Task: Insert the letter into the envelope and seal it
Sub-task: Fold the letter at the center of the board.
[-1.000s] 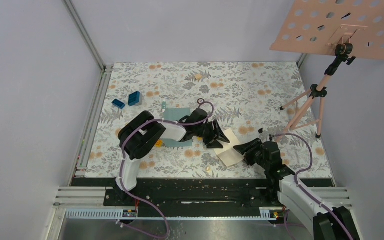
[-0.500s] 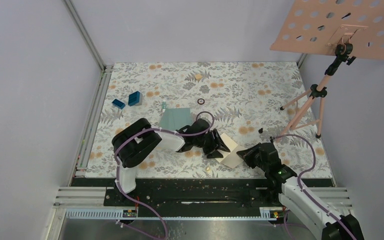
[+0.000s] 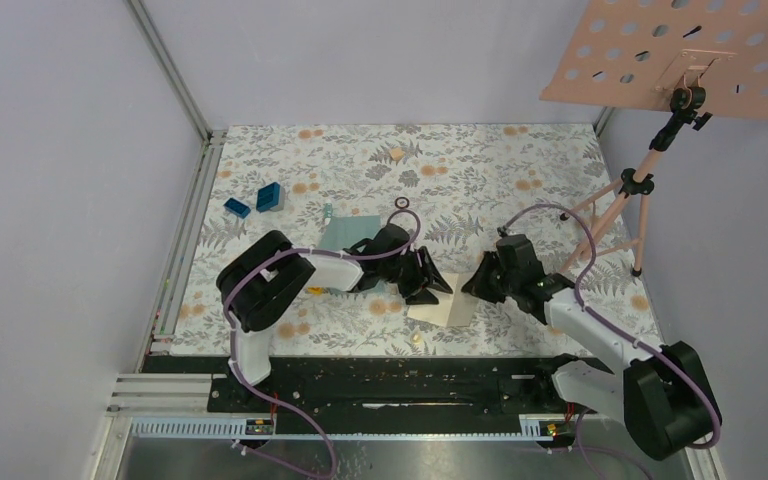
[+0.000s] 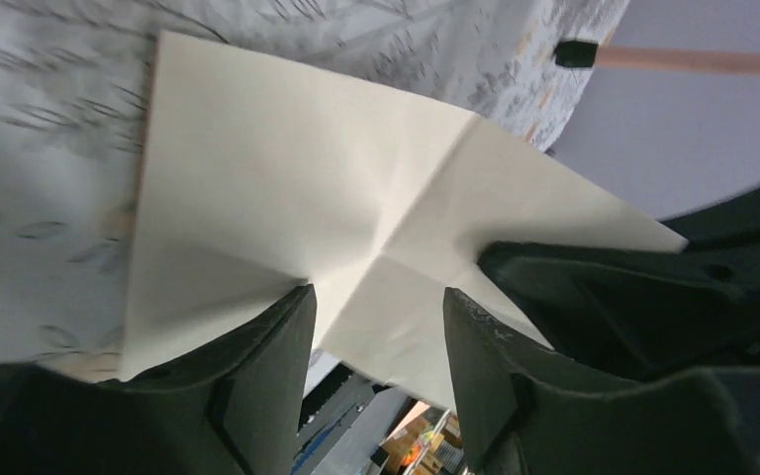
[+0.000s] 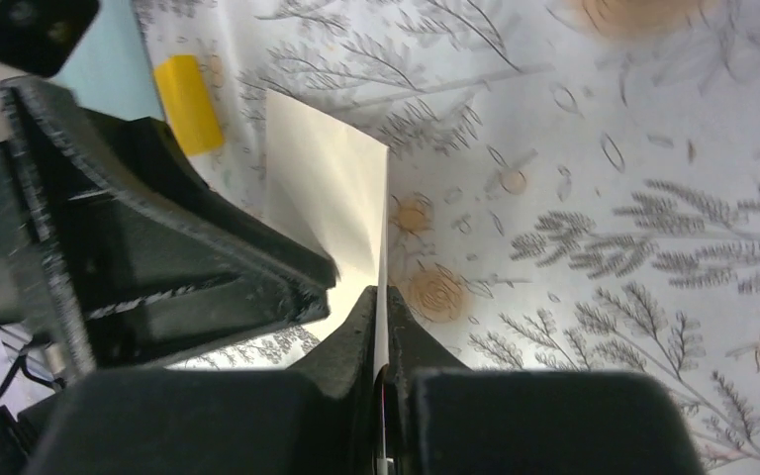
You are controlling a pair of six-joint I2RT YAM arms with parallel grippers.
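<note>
Letter (image 3: 438, 306), creased into 4 panels, lies on the floral desk (image 3: 520, 180) to the right of the envelope (image 3: 345, 235), nearer the arm bases. I see my right pincer (image 5: 381, 297) clenched on the edge farthest from the envelope, that side raised. My left pincer (image 4: 376, 297) is released, its 2 fingers spread over the letter's envelope-side half.

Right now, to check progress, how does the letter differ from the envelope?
The letter is cream with fold creases; the envelope is teal. The letter has one edge pinched in the fingers of the right gripper; the envelope lies ungripped, partly under the left arm. The letter sits nearer the front edge than the envelope. Both are thin paper on the floral table.
</note>
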